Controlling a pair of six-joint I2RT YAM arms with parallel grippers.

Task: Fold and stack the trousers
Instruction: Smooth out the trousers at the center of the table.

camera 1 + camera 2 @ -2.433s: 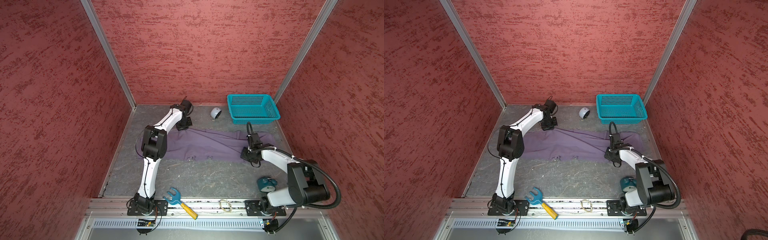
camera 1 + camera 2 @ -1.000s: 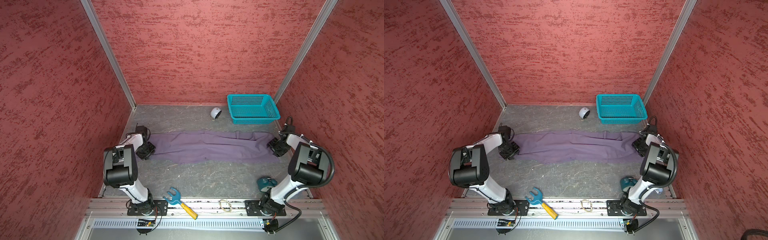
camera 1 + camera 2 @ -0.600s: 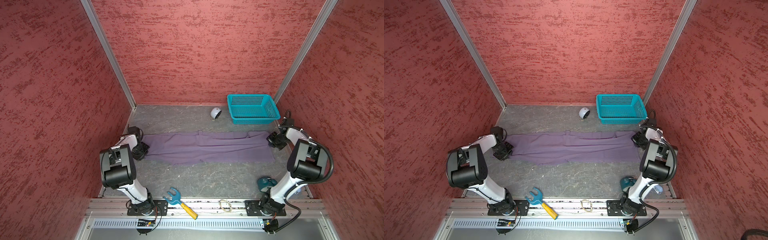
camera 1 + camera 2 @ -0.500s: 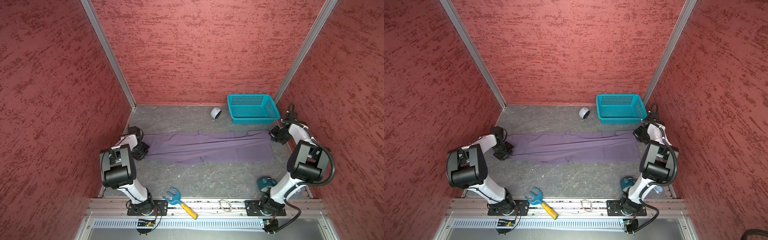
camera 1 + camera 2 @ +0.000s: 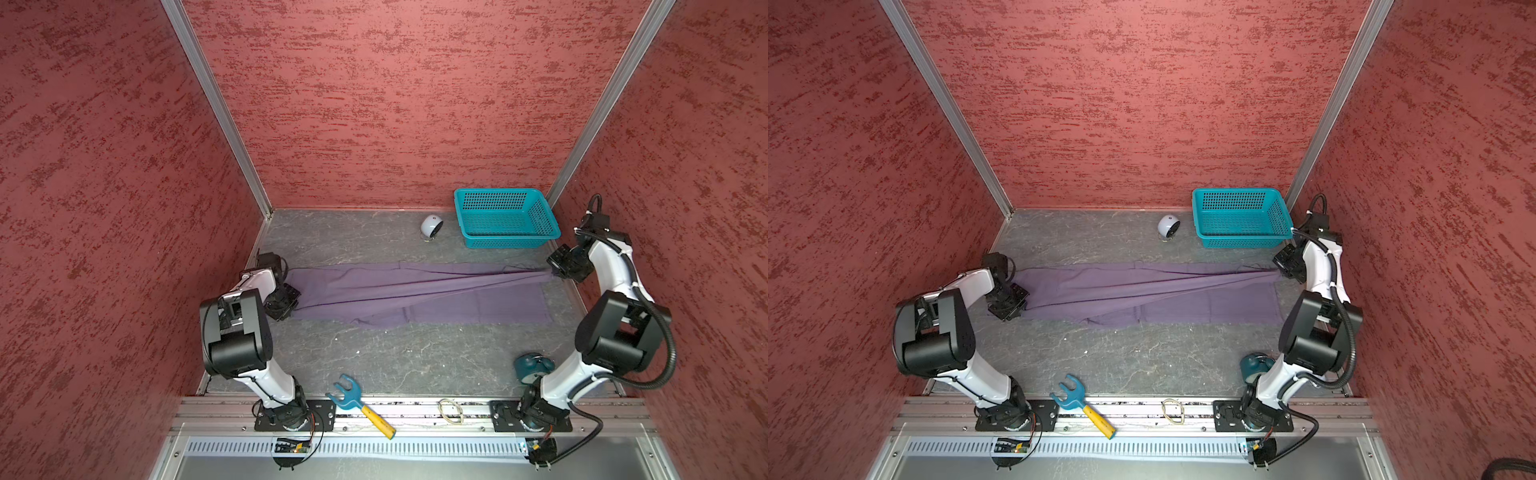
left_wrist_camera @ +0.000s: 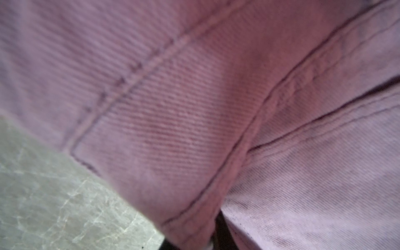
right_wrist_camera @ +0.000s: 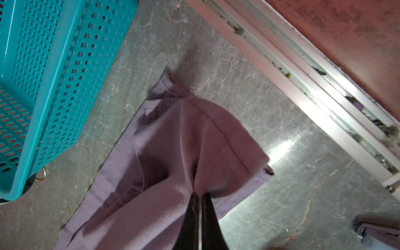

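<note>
right claw (image 5: 556,271) pressed together, pinching a raised leg end of the trousers (image 5: 419,291). in the right wrist view its black fingers (image 7: 190,225) meet on bunched cloth. left claw (image 5: 291,298) at the opposite end, nearly closed and pinching the edge there; seamed fabric fills its wrist view. trousers lie stretched on the grey worktop (image 5: 395,357) between the two claws, with one taut ridge running claw to claw. teal basket (image 5: 505,239) sits just beyond the right claw, apart from the cloth.
</note>
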